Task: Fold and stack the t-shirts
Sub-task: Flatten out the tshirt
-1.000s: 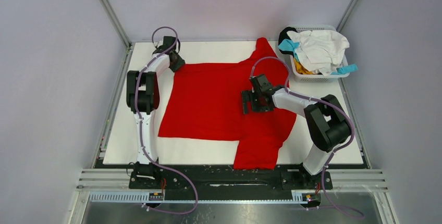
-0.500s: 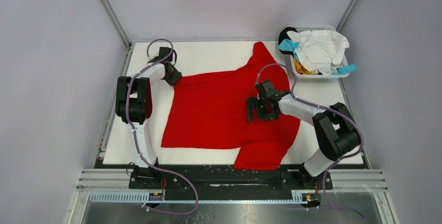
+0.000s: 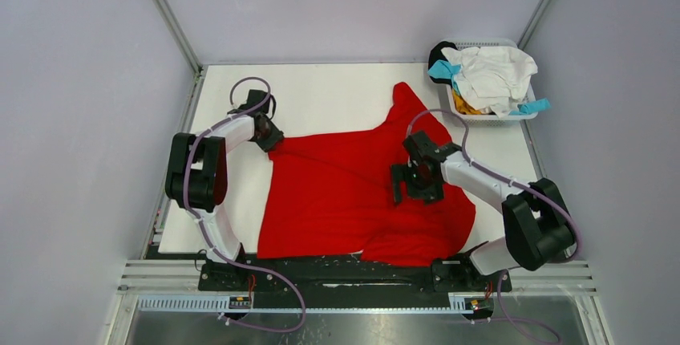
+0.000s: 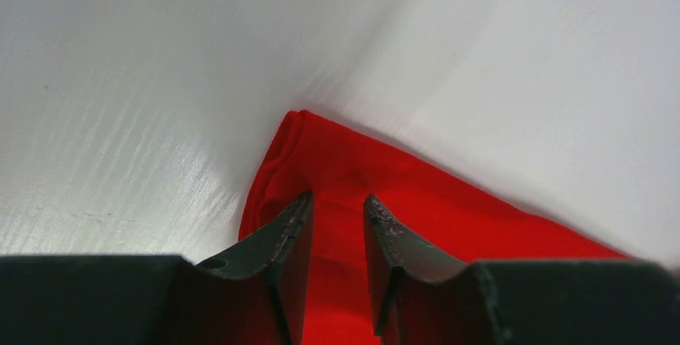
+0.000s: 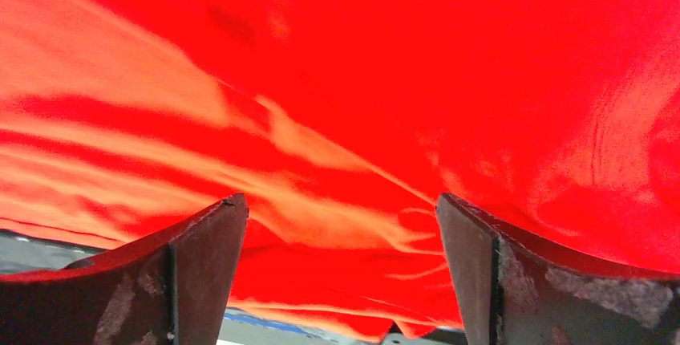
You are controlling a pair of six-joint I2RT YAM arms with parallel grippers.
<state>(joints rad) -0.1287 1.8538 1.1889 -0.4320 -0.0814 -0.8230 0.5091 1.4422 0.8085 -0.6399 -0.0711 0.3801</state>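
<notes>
The large red t-shirt [image 3: 345, 192] lies spread on the white table [image 3: 321, 96], its near hem and one sleeve bunched at the front edge. My left gripper [image 3: 270, 138] is part open on the shirt's far left corner; in the left wrist view the red cloth [image 4: 385, 176] sits between the narrow jaws of the gripper [image 4: 337, 200]. My right gripper [image 3: 397, 184] is open, low over the shirt's right middle. In the right wrist view its wide jaws [image 5: 341, 200] frame wrinkled red cloth [image 5: 361, 80]. White [image 3: 489, 72], teal [image 3: 533, 107], orange [image 3: 465, 106] and black [image 3: 439, 52] shirts lie heaped in the basket.
The white lattice basket [image 3: 489, 119] stands at the table's far right corner. Grey walls and metal frame posts enclose the table on three sides. The black rail with the arm bases runs along the front edge [image 3: 321, 269].
Both grippers have moved toward the near edge, and the red shirt has slid with them. Its near sleeve now bunches at the front edge and the far sleeve has pulled back from the wall.
</notes>
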